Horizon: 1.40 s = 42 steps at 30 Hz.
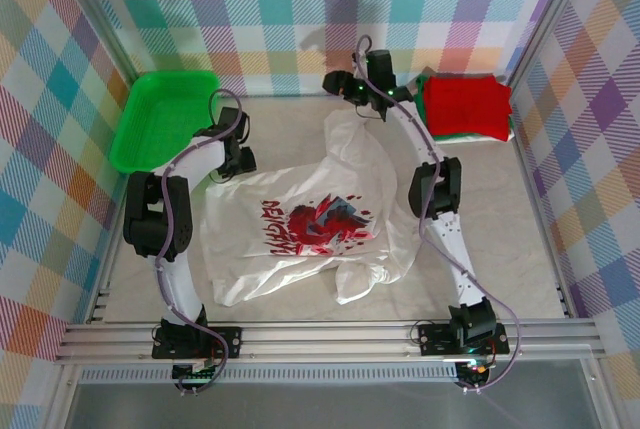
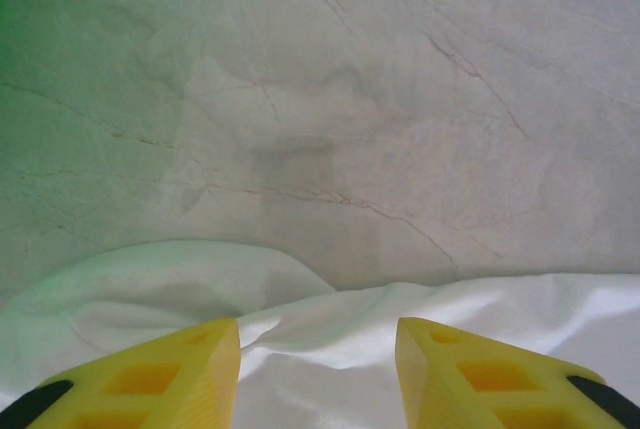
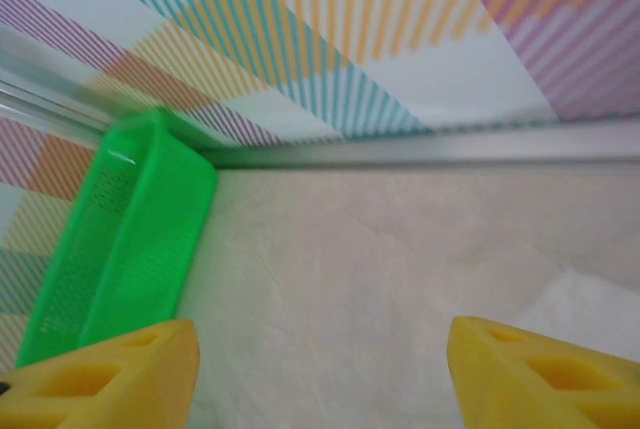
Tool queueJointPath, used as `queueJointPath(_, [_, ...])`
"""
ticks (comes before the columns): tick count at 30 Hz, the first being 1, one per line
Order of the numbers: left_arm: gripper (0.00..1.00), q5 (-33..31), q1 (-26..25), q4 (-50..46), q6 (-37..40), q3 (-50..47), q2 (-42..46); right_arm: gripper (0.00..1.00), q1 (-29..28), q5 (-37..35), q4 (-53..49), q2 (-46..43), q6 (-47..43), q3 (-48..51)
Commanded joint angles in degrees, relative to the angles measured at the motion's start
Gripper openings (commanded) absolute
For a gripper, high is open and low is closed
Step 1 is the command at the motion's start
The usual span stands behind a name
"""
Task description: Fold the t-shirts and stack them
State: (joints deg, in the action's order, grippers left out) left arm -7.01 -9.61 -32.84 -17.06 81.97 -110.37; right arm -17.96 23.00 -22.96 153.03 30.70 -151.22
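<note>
A white t-shirt [image 1: 310, 224] with a red-and-dark print lies spread and rumpled in the middle of the table. At the back right a folded red t-shirt [image 1: 468, 102] rests on a folded green one [image 1: 424, 109]. My left gripper [image 1: 232, 161] sits at the white shirt's left edge. In the left wrist view it [image 2: 318, 334] is open, with white cloth [image 2: 420, 319] lying under and between its yellow fingers [image 2: 205, 369], not pinched. My right gripper [image 1: 350, 84] hovers near the back, just beyond the shirt's far end. In the right wrist view it [image 3: 322, 334] is open over bare table.
A green plastic tray [image 1: 160, 119] stands at the back left, its side [image 3: 120, 239] also in the right wrist view. Checked walls close in the back and both sides. A metal rail [image 1: 320, 334] runs along the near edge.
</note>
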Motion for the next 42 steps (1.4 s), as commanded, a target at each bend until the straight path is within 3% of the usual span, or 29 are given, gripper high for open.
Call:
queueJointPath(1, [0.46,-0.91,0.74,-1.33,-0.28,-2.08,3.26,0.62,0.59,-1.13,-5.38,-10.97,-8.22,6.46])
queueJointPath(3, [0.46,-0.13,0.90,-1.35,-1.05,-3.14,3.56,0.51,0.78,-3.27,-9.57,-15.02,-9.59,12.66])
queueJointPath(7, [0.46,0.25,1.16,0.47,-1.97,-5.88,2.66,0.24,0.74,-10.38,-5.90,-23.90,-9.79,33.34])
queueJointPath(11, [0.46,1.01,2.49,0.41,-2.22,-5.26,-0.92,0.14,0.99,-13.18,-8.76,-23.57,-11.45,38.36])
queueJointPath(20, [0.42,5.31,2.46,0.23,-3.50,1.73,-9.24,0.12,2.68,-15.18,-10.35,-16.64,-8.18,37.81])
queueJointPath(29, [0.41,5.60,0.14,-2.87,-5.17,12.11,-17.89,0.07,8.86,-17.69,-6.27,-15.41,0.89,42.93])
queueJointPath(36, [0.40,7.09,-0.34,-8.92,-5.77,33.12,-29.68,0.04,13.69,-20.68,-7.95,-10.72,2.07,35.40])
queueJointPath(39, [0.40,6.72,-0.35,-12.51,-5.78,45.65,-35.89,0.04,14.19,-17.14,-8.90,-5.25,-1.31,24.25])
queueJointPath(42, [0.40,6.74,0.11,-15.99,-5.94,59.31,-42.68,0.08,13.45,-11.48,-14.94,2.97,-3.94,6.07])
